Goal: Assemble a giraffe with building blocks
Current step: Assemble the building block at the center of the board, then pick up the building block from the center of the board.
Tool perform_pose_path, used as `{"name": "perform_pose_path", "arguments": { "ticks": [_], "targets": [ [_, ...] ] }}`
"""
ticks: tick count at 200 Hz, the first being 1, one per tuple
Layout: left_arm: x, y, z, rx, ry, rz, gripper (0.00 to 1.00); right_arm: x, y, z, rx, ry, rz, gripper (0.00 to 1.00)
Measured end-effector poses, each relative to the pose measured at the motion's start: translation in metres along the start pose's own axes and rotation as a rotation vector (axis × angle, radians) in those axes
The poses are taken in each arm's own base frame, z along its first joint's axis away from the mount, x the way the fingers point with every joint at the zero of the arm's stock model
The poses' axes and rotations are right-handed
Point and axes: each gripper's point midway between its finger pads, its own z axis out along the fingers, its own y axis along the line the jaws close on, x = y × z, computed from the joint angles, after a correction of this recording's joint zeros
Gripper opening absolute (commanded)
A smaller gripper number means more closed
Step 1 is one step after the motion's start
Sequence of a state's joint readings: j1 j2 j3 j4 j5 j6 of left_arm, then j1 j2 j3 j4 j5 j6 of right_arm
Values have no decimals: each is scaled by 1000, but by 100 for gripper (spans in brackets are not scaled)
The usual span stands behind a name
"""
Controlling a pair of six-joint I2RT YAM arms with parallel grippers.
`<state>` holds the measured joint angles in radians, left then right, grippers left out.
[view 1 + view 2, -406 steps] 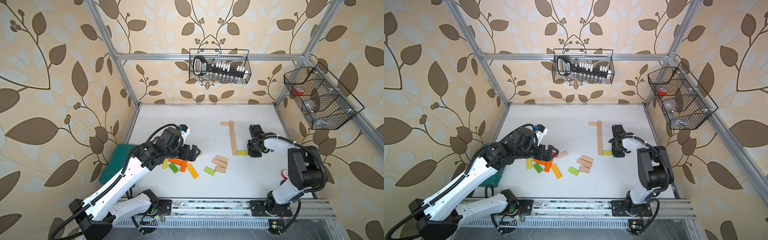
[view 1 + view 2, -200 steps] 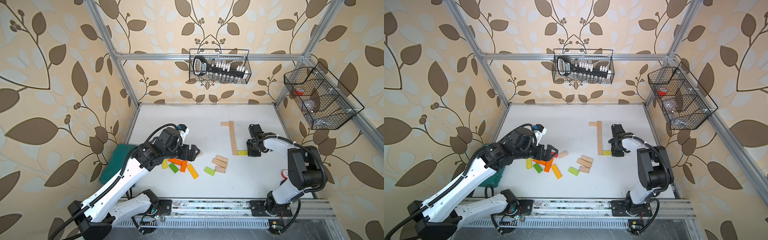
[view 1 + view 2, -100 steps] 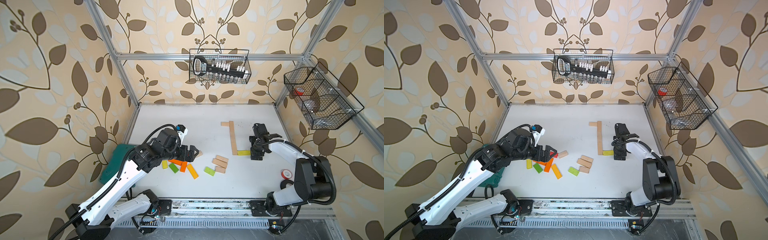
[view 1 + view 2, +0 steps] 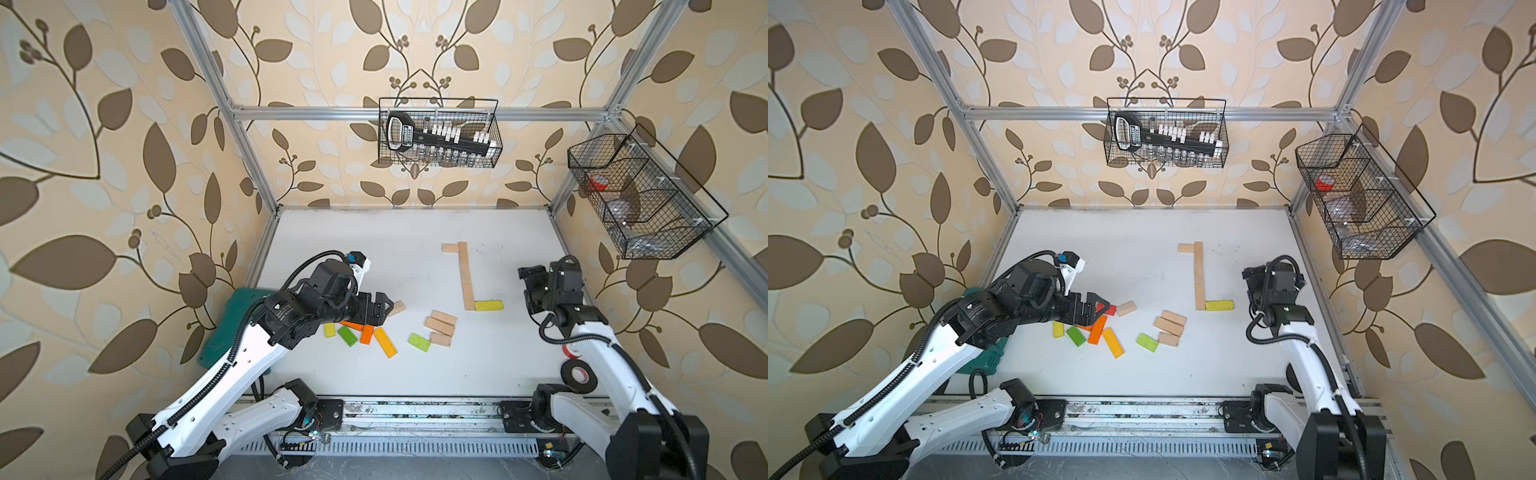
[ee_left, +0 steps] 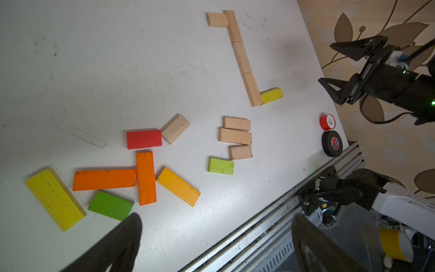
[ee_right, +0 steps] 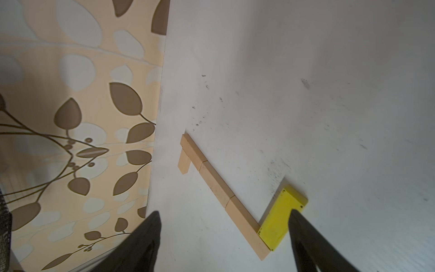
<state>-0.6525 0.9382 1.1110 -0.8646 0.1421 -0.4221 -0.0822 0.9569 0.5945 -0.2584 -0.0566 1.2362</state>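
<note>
**Both my grippers spread, nothing held**

My left gripper (image 4: 380, 309) hangs with its jaws wide apart over the loose coloured blocks (image 5: 146, 177) at the near left of the table (image 4: 374, 241), gripping none. My right gripper (image 5: 327, 63) is spread and empty too, to the right of the yellow block (image 4: 488, 306) and apart from it. That block touches the near end of the pale plank line (image 4: 465, 276). The line's far end meets a short pale block (image 4: 449, 248) on its left. Three pale planks (image 4: 440, 326) lie loose in the middle.
</note>
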Motion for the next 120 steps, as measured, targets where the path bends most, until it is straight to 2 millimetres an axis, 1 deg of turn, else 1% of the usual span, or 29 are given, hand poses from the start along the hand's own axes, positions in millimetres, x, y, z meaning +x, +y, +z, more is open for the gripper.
{"name": "perform_pose_path", "arguments": {
  "ticks": [9,17,31,38,45,52,66,68,74,75,82,85,87,90,94,97,108,120],
  "targets": [
    [0,1,0,-5,-2,-1,99,4,-1,-5,-16,18,-23,76],
    [-1,2,0,-12,-6,-1,99,8,4,-7,-35,40,-55,80],
    [-1,3,0,-19,-9,-2,99,20,18,-9,-49,94,-167,83],
    [-1,4,-1,-21,-9,-3,99,31,29,-9,-58,130,-249,83],
    [-1,4,-1,-23,-10,-4,99,46,42,-10,-72,171,-346,83],
    [-1,5,-2,-26,-12,-4,99,66,57,-12,-95,219,-454,81],
    [-1,6,-5,-32,-21,-6,99,115,82,-19,-154,309,-686,77],
    [-1,6,-5,-33,-22,-7,99,125,85,-21,-166,325,-730,77],
    [-1,6,-6,-33,-25,-7,99,143,90,-24,-187,352,-814,75],
    [-1,7,-7,-33,-27,-7,99,149,91,-26,-194,361,-842,75],
    [-1,7,-8,-33,-32,-8,99,172,92,-30,-217,393,-949,74],
    [-1,7,-9,-33,-35,-8,99,185,92,-33,-229,410,-1004,74],
    [-2,7,-9,-32,-36,-9,99,189,92,-34,-232,414,-1024,74],
    [-2,7,-10,-31,-38,-10,99,202,90,-36,-245,433,-1090,73],
    [-2,7,-11,-31,-40,-10,99,212,88,-38,-251,444,-1140,72],
    [-1,6,-11,-30,-42,-11,99,223,84,-40,-262,459,-1204,72],
    [-1,7,-14,-29,-44,-14,99,251,70,-44,-278,501,-1377,69],
    [0,7,-17,-27,-49,-17,99,271,52,-45,-279,542,-1526,68]
  ]
}}
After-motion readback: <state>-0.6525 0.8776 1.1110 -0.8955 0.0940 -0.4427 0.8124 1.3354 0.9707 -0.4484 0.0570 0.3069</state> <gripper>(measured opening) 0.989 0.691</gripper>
